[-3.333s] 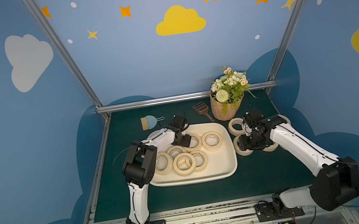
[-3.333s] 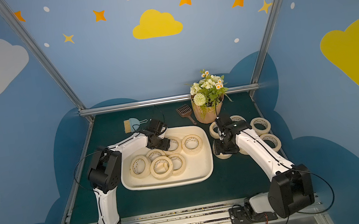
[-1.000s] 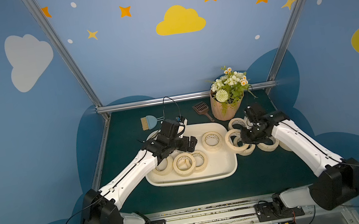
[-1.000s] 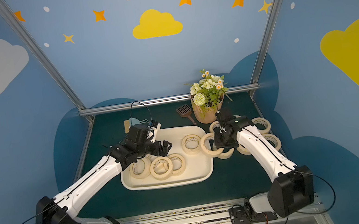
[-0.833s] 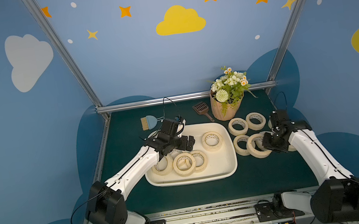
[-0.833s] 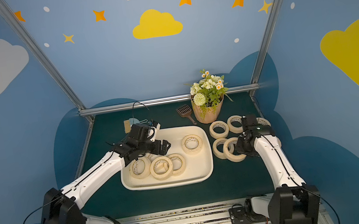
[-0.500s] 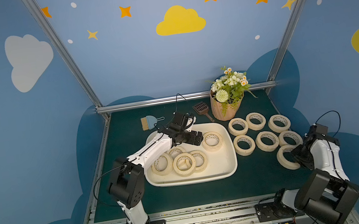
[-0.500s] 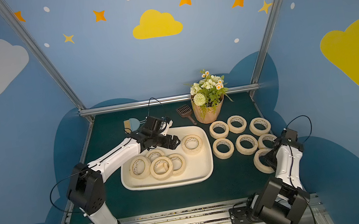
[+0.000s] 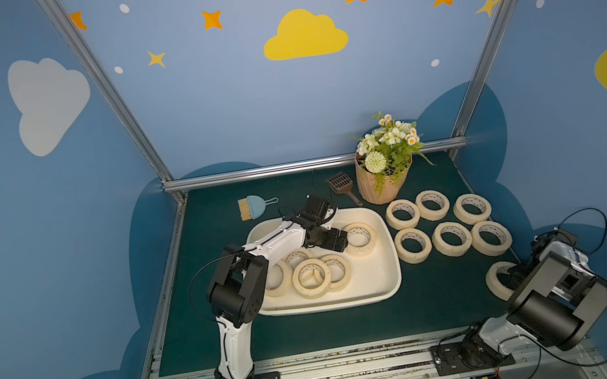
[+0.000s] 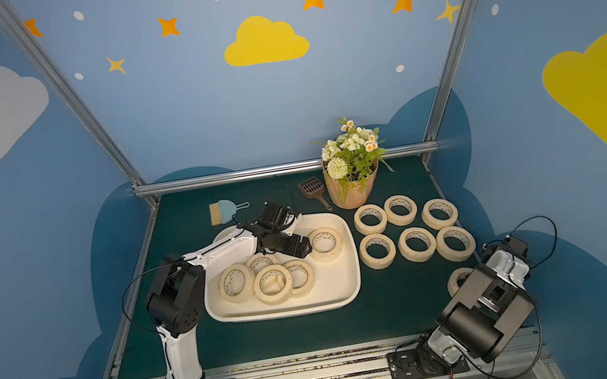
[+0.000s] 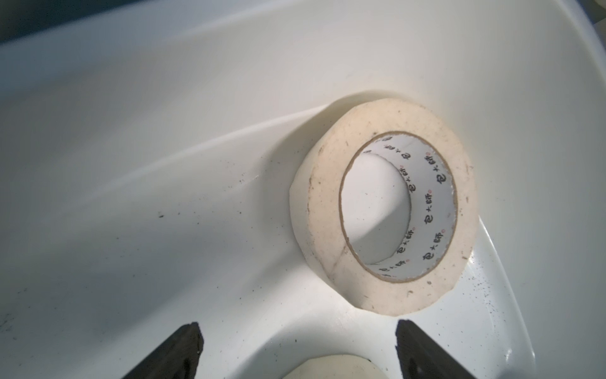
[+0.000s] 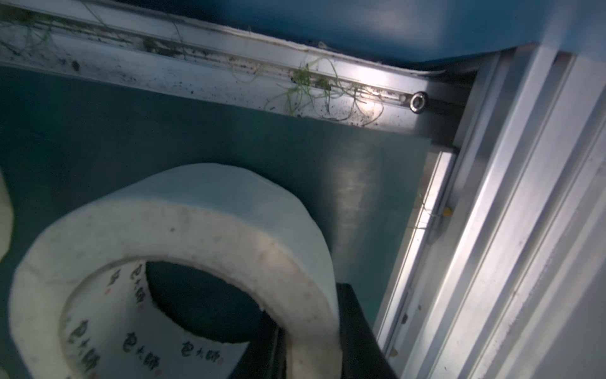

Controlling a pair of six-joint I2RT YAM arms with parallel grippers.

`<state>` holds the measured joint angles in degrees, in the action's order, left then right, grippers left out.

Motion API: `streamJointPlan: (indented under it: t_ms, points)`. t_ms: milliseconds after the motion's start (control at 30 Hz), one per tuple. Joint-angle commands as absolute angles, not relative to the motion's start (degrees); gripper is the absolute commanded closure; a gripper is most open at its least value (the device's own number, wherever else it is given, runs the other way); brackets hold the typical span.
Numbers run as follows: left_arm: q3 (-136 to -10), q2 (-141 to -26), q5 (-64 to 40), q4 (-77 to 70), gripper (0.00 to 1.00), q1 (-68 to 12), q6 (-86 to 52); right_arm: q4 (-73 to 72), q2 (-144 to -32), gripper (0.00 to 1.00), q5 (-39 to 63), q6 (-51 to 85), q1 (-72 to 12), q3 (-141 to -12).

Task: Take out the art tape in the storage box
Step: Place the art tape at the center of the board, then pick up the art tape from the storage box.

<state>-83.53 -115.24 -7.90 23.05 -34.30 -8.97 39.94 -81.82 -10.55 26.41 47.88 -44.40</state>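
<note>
Left gripper hangs spread wide beside a tape roll in the storage box, mid-frame; right gripper is clamped on another roll down at the lower right

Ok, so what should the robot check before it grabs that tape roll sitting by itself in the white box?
1. Open left claw: ok, jaws stand wide.
2. The lone roll between those jaws: not ok, it lies ahead and off-centre.
3. The lone roll free of the pile: ok, it lies flat and apart.
4. Grip of the right claw on the held roll: ok, shut on its wall.
5. The held roll set down on the table: cannot tell.
6. Emptied storage box: not ok, five rolls show inside.
</note>
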Motion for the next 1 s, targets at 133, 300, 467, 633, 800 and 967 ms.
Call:
streamJointPlan:
  t_ms: [133,300,467,633,800,967]
  points:
    - [-86.20,-116.90,-7.38,23.22,0.05,-34.81,-8.72,37.62,-89.63,1.00,-12.46,29.36,41.83,-51.69]
    - [-86.75,-117.66,-6.95,23.90,0.05,-34.99,-8.45,39.90,-93.27,0.82,-12.95,28.08,40.45,-55.15]
    - [-87.35,-118.38,-6.90,24.20,0.05,-35.49,-8.44,40.70,-87.56,0.42,-14.14,24.73,39.32,-53.43]
    - [-88.32,-119.39,-6.50,24.95,0.05,-35.84,-8.22,43.75,-76.92,0.34,-10.06,24.58,33.61,-51.00]
    - [-89.88,-120.62,-6.60,25.26,0.05,-36.35,-8.61,47.95,-68.74,0.34,-3.98,24.26,21.19,-50.77]
    - [-93.35,-123.74,-6.59,26.50,0.06,-37.34,-8.62,54.08,-65.52,0.40,-4.02,25.31,5.72,-52.21]
